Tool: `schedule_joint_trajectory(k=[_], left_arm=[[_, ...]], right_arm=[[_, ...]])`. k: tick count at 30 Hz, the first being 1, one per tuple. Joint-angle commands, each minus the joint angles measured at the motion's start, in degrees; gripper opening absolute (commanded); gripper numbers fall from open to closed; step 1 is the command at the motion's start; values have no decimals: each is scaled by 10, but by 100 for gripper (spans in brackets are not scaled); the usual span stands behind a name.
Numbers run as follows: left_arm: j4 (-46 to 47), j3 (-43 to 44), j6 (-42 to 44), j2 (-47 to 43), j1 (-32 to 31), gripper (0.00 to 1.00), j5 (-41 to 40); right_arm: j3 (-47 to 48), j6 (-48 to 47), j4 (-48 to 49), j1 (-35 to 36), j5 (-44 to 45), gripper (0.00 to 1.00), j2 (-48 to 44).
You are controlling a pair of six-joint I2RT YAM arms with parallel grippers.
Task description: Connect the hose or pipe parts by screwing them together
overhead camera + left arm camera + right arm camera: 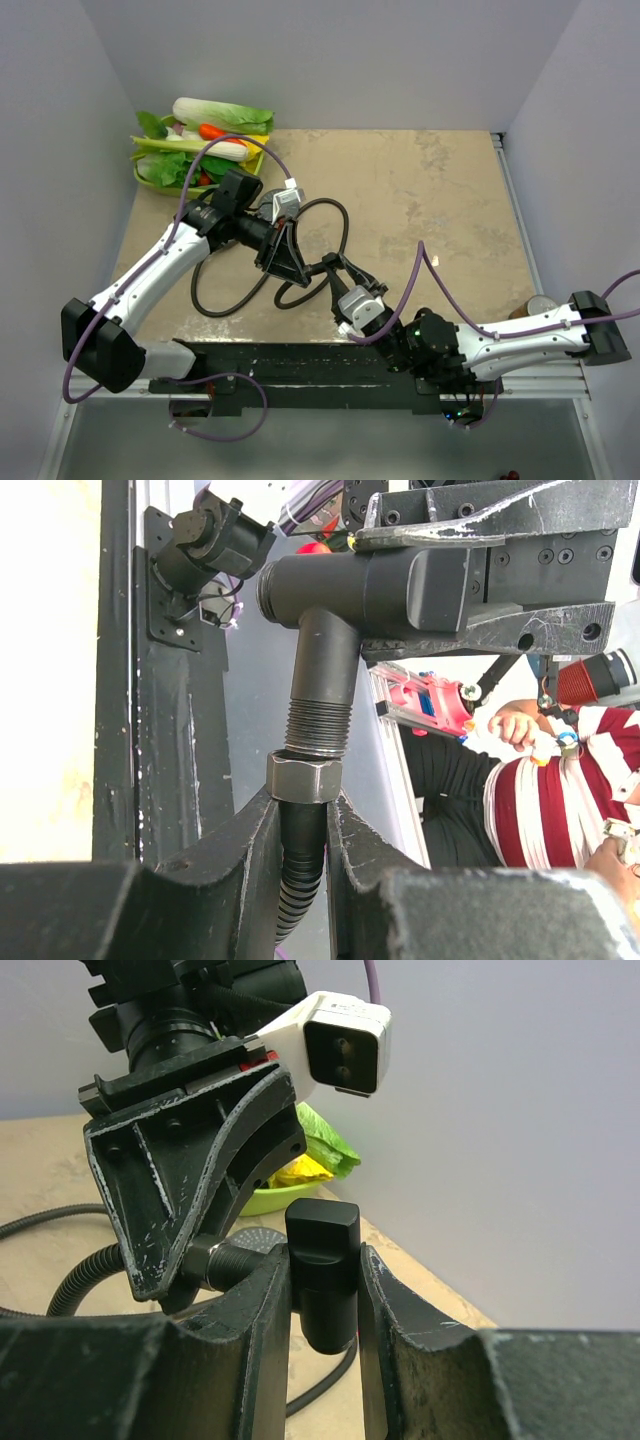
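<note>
So, both arms meet over the middle of the table (440, 200). My left arm runs from its base at the near left corner diagonally up and in, with the wrist turned toward the right arm. My right arm lies low along the near edge, coming from the right, forearm pointing left and wrist angled up toward the centre.

My left gripper (303, 815) is pinched on the hose (298, 880) just under its hex nut (304, 778); the nut sits above the fingertips. My right gripper (325, 1260) is clamped on the blocky end of a black T-shaped connector. The connector's threaded stub (318, 725) points straight at the nut, and the nut touches the end of the thread; most of the thread is bare. Both parts are held up off the table, and the rest of the hose trails in loose loops on the surface under and left of the grippers.

The table is beige and mottled, with pale grey walls (350, 60) on three sides. A green bowl (150, 180) of vegetables (220, 115) sits in the far left corner. A black rail (280, 365) runs along the near edge. A person (540, 800) in a red-and-white striped shirt shows in the left wrist view's background.
</note>
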Motion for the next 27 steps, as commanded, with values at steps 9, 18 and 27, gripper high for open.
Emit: schedule_joint_trajectory(k=[9,18,27], left_arm=[[13,57,4,-20,-15,0,169],[24,45,-7,-23,-14,0,169],[31,37,-9,-25,-15,0,170]], right_arm=[[-33,29,21,6,-13,0,17],[-28,-70,93,17,13,0,2],[-22,-179,137,24,24,0,-40]])
